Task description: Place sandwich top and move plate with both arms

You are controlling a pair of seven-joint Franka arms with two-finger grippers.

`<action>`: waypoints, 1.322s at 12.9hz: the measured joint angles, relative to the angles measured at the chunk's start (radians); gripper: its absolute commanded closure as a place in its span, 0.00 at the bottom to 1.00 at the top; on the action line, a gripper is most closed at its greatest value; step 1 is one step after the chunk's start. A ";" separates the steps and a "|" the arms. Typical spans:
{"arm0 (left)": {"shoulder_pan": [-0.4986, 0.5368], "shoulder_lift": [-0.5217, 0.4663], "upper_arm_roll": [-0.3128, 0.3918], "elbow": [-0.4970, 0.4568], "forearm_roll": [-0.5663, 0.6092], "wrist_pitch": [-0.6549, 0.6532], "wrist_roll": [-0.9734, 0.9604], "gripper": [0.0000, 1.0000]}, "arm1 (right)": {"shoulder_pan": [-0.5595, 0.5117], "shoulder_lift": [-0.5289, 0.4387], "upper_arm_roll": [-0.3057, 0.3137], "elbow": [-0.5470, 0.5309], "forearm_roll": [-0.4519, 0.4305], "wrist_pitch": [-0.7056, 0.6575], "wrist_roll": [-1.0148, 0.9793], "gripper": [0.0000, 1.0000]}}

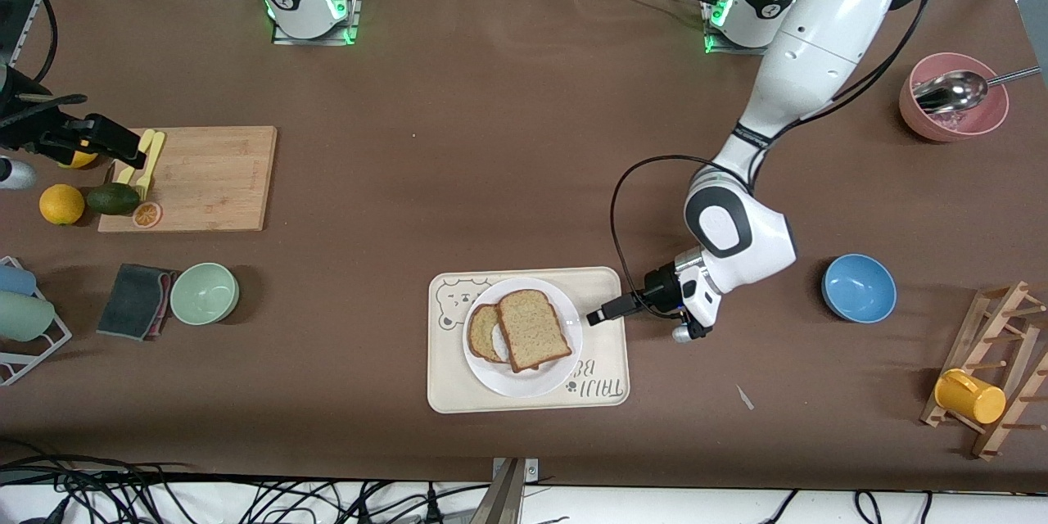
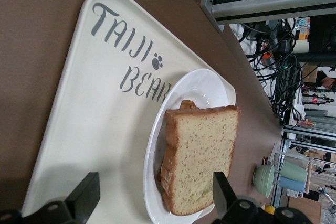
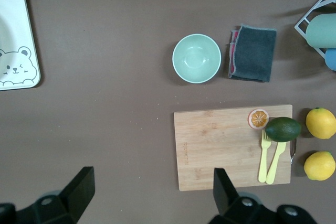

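The sandwich top (image 1: 534,329), plain tan speckled bread with a brown crust, lies on a second slice (image 1: 481,333) that it mostly covers, on the round white plate (image 1: 524,385). The plate sits on the cream bear tray (image 1: 452,398). My left gripper (image 1: 596,317) is open and low at the plate's rim, on the side toward the left arm's end. In the left wrist view its fingers (image 2: 84,198) straddle the plate rim (image 2: 152,177) and the bread (image 2: 202,156). My right gripper (image 1: 123,149) is open and empty, up over the cutting board's edge, and the right arm waits there.
The wooden cutting board (image 1: 201,178) carries yellow cutlery, an avocado (image 1: 113,198) and an orange slice. A green bowl (image 1: 205,292) and a dark cloth (image 1: 135,300) lie nearer the front camera. A blue bowl (image 1: 858,286), a pink bowl with a spoon (image 1: 952,96) and a wooden rack with a yellow mug (image 1: 970,395) stand toward the left arm's end.
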 measured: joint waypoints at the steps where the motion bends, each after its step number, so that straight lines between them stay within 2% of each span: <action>1: 0.014 -0.006 0.000 0.001 0.043 -0.025 -0.031 0.04 | 0.000 0.002 0.000 0.000 0.000 0.002 0.000 0.00; 5: 0.040 -0.037 0.000 -0.001 0.159 -0.083 -0.078 0.01 | 0.000 0.009 0.000 0.000 0.000 0.007 0.000 0.00; 9: 0.090 -0.076 0.001 0.000 0.429 -0.164 -0.237 0.01 | 0.000 0.011 0.000 0.000 0.000 0.017 0.000 0.00; 12: 0.103 -0.099 0.001 -0.001 0.549 -0.192 -0.295 0.01 | 0.000 0.014 0.000 0.000 0.000 0.019 0.000 0.00; 17: 0.103 -0.146 0.014 -0.001 0.824 -0.257 -0.471 0.01 | 0.000 0.015 0.000 0.000 0.000 0.033 -0.005 0.00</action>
